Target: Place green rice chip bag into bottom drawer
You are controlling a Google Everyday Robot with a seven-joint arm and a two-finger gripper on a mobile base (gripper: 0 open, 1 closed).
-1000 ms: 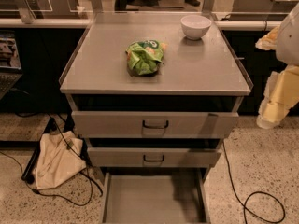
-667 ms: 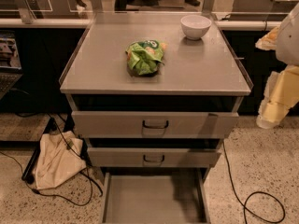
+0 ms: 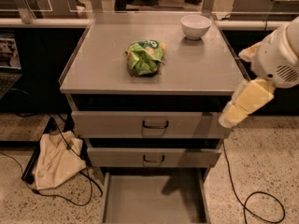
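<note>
One green rice chip bag (image 3: 144,57), crumpled, axis unclear, gripper (image 3: 232,115) at right, opening unclear

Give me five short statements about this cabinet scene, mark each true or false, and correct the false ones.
1. The green rice chip bag lies on the cabinet top. True.
2. The bottom drawer is shut. False: it stands pulled out.
3. The white bowl stands at the front left of the top. False: it stands at the back right.
4. The gripper grips the bag. False: it hangs by the cabinet's front right corner, apart from the bag.
5. A beige cloth lies on the floor left of the cabinet. True.
</note>
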